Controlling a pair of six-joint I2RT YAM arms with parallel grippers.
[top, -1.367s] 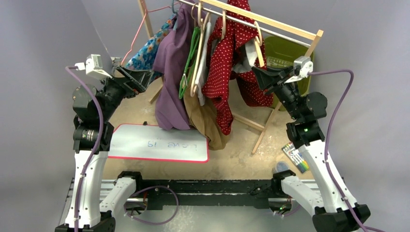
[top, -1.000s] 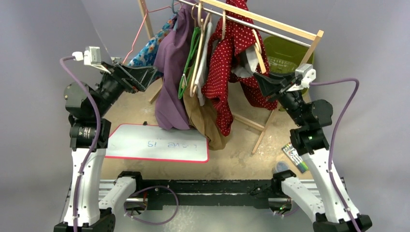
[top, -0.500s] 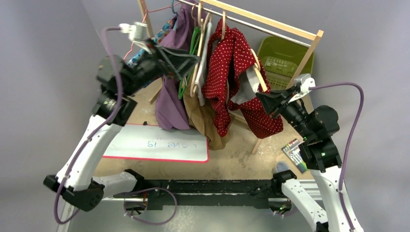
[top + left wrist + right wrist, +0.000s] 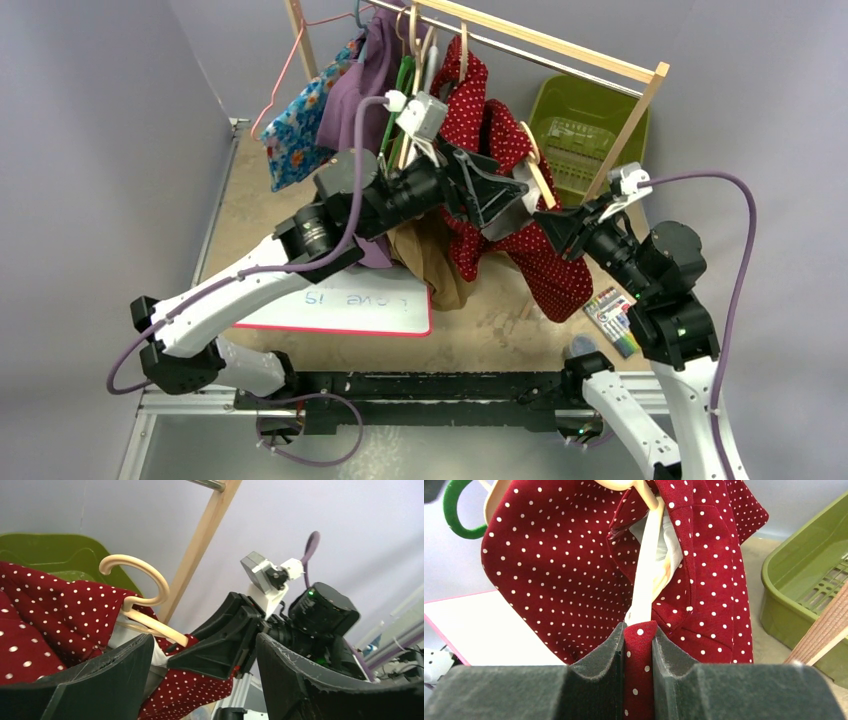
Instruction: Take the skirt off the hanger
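1. The red, white-dotted skirt point(image 4: 540, 265) hangs draped over a cream hanger point(image 4: 537, 165) near the right end of a wooden rack point(image 4: 560, 45). Its lower part is drawn out toward the right arm.
2. The right pincer point(image 4: 638, 630) is clamped on a narrow fold of the skirt point(image 4: 564, 570). Its pads press the cloth from both sides, just below the hanger's pale arm point(image 4: 644, 585).
3. The left pincer point(image 4: 204, 639) stands wide apart and holds nothing. Between its fingers show the hanger's hook point(image 4: 145, 580), the skirt point(image 4: 60, 615) and the other arm's pincer.
4. From above, the left arm reaches across the hung clothes. The left pincer point(image 4: 495, 200) sits close beside the hanger and faces the right pincer point(image 4: 550, 222).
5. Whether the hook sits on the rail, I cannot tell.
6. Also on the rack are a purple garment point(image 4: 350, 110), a floral cloth point(image 4: 290, 130), a brown garment point(image 4: 440, 270) and a green hanger point(image 4: 400, 80).
7. On the bench point(image 4: 500, 325) lie a whiteboard point(image 4: 350, 305), a green basket point(image 4: 580, 125) and a pack of markers point(image 4: 615, 320).
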